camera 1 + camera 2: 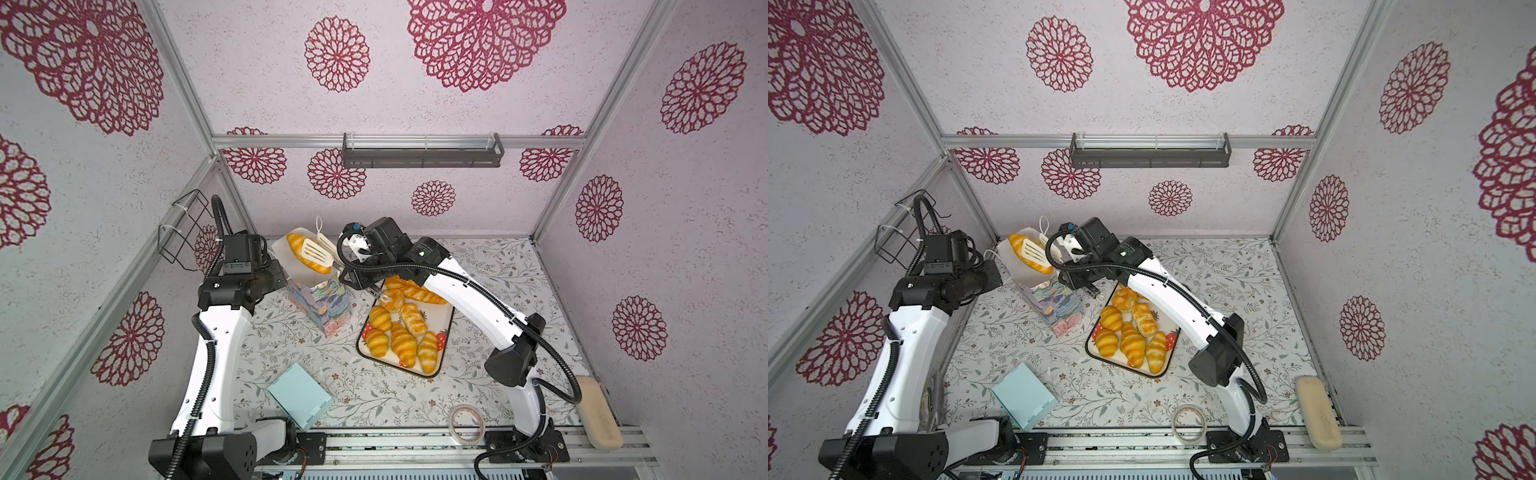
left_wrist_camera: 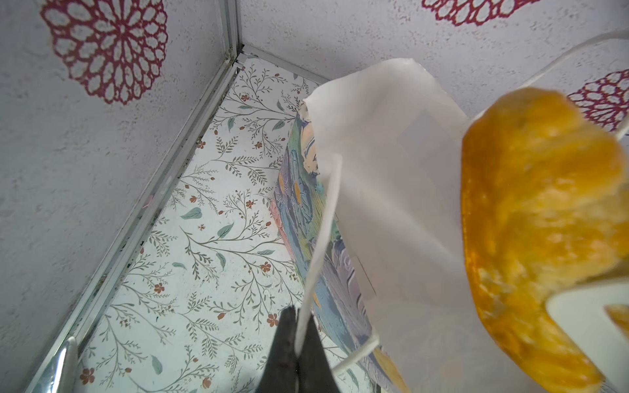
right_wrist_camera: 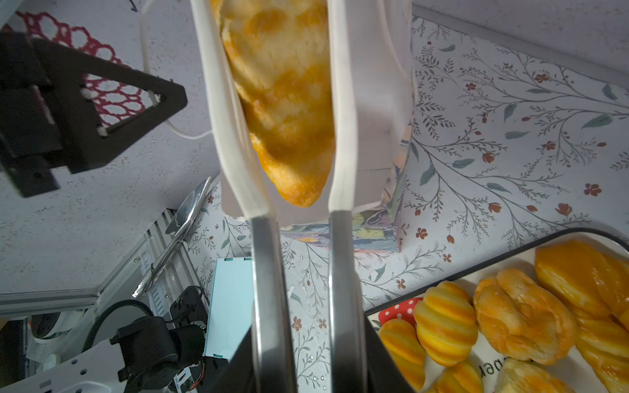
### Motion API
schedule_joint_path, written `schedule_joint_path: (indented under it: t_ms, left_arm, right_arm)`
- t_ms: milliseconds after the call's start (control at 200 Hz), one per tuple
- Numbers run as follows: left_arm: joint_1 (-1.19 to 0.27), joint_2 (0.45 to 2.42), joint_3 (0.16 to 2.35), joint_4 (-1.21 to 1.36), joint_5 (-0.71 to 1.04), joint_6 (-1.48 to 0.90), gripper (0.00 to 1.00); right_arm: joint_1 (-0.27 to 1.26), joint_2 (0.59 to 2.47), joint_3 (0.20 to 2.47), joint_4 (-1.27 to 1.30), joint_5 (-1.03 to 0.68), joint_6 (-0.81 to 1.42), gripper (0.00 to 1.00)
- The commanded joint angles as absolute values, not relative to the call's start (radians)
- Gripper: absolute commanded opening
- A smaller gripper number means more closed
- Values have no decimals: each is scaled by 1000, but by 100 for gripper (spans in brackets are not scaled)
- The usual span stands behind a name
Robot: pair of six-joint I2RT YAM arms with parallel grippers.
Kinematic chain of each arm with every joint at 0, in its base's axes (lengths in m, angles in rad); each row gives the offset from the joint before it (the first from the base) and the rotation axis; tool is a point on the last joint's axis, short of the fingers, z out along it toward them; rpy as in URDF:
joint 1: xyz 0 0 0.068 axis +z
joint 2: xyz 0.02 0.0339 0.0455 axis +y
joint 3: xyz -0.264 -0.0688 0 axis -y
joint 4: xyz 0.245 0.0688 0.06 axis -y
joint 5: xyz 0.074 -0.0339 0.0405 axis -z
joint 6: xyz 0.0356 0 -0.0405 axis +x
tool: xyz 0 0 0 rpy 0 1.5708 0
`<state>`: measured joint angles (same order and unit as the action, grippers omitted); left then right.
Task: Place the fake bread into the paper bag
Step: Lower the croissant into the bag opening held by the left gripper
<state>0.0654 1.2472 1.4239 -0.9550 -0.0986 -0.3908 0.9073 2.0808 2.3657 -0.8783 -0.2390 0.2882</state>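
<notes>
Gripping the steel arms of white-tipped tongs (image 3: 269,272), the right gripper (image 3: 308,367) squeezes them partly closed on a golden loaf (image 1: 306,254), held tilted at the open mouth of the flowered paper bag (image 1: 326,309). The left gripper (image 2: 296,337) is pinched fully closed on the bag's cord handle (image 2: 323,231). Other croissants (image 1: 401,338) lie on the tray (image 1: 444,320) beside the bag.

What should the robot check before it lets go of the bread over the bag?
1. Tongs squeezing the bread loaf: ok.
2. Right end effector shut on the tongs: ok.
3. Left end effector pinching the bag's cord handle: ok.
4. Paper bag mouth open under the loaf: ok.
5. Room deeper inside the bag: cannot tell, hidden.
6. All bread bagged: not ok, croissants lie on the tray.
</notes>
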Motion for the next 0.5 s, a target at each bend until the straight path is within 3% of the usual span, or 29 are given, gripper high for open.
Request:
schedule_joint_path:
  t_ms: [0,495]
  left_arm:
    - [75,1237,1416,-945,-90,-397,0]
    - [64,1284,1443,-945,-35,-405,0]
  right_arm:
    - [911,2059,2413,-887,-196,245,35]
    - [892,1966,2314,-919,-85,211,35]
